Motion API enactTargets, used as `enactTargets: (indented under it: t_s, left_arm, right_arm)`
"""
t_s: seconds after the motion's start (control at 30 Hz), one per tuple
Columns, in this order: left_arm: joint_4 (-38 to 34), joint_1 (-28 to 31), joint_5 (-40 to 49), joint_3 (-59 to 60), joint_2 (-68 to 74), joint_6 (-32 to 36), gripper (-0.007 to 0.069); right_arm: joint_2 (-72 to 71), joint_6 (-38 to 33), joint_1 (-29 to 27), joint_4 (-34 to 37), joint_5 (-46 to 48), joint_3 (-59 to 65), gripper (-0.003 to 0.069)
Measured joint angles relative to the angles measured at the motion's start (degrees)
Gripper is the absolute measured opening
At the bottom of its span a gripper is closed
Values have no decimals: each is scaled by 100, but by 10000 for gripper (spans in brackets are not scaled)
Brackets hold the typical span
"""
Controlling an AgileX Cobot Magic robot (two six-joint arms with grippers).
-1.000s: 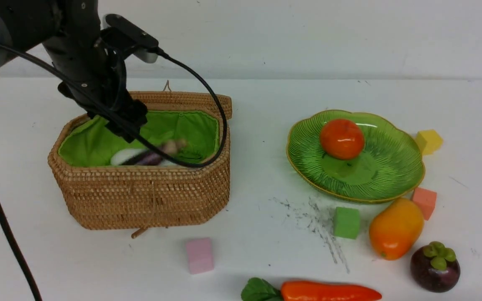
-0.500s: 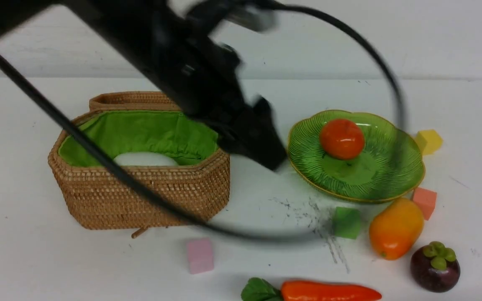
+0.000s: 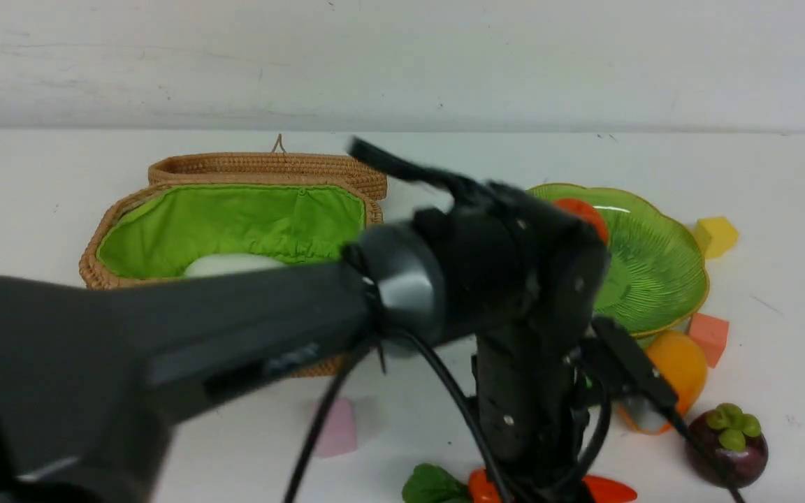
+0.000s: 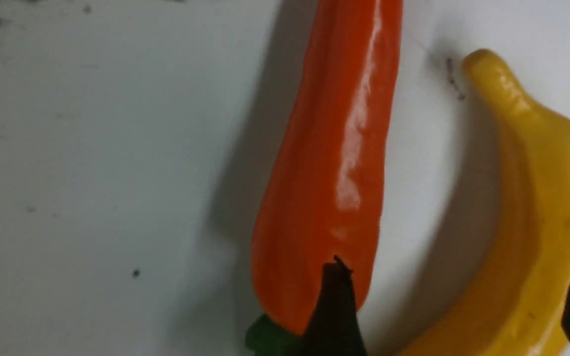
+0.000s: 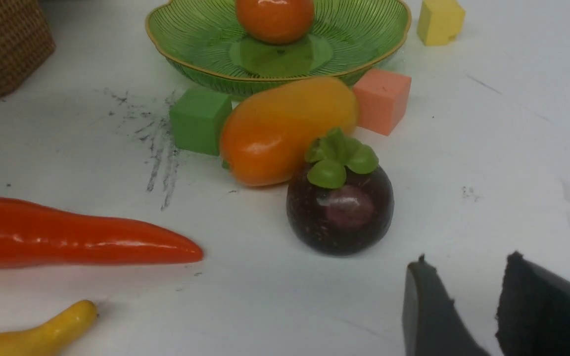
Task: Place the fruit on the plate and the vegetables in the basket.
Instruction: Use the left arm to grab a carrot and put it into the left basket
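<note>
Jaws of the left gripper (image 4: 458, 277) stand wide apart at the leafy end of the carrot (image 4: 329, 163), bottom centre of the front view, with the banana (image 4: 537, 207) just beside it. The right gripper (image 5: 468, 262) is parted and empty. The persimmon (image 5: 275, 17) sits on the plate (image 3: 654, 265), right of centre; the radish (image 3: 224, 264) lies in the basket (image 3: 235, 223), centre left.
</note>
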Motion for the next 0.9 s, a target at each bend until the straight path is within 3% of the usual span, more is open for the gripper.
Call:
enactTargets:
  t_s: [0.27, 0.43, 0.7, 0.9]
  left_arm:
    - [310, 12, -394, -15, 537, -22, 526]
    - [429, 6, -403, -7, 584, -28, 375]
    - [863, 114, -319, -107, 577, -123, 372]
    - [958, 641, 80, -363, 15, -266, 372]
  right_arm:
    - [0, 0, 0, -5, 0, 0, 242]
    - [0, 0, 0, -5, 0, 0, 242]
    - [0, 0, 0, -5, 0, 0, 242]
    - [0, 0, 0, -5, 0, 0, 242]
